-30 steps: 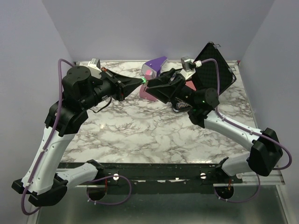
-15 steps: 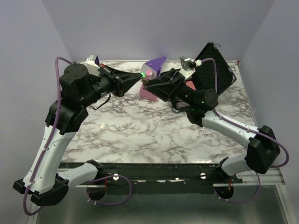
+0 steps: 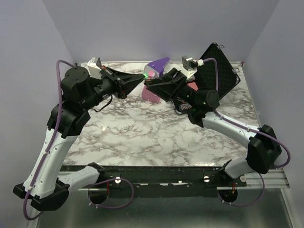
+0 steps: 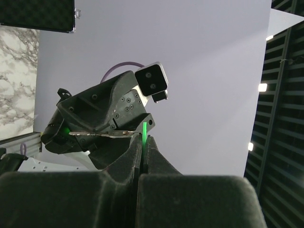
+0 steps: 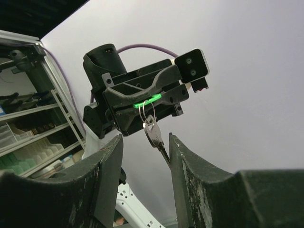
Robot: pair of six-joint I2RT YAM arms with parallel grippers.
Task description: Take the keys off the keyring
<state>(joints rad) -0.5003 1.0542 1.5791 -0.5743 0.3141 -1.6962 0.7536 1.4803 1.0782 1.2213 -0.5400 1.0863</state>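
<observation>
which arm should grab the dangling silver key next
Right: the right gripper is open with the silver key hanging between its fingers, while the left gripper is shut on the green key.

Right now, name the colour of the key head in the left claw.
The key head is bright green; clearest in the right wrist view.

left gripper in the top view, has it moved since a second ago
Yes. The left gripper, shut on the green key, has shifted slightly toward the far wall, up alongside the purple wedge.
</observation>
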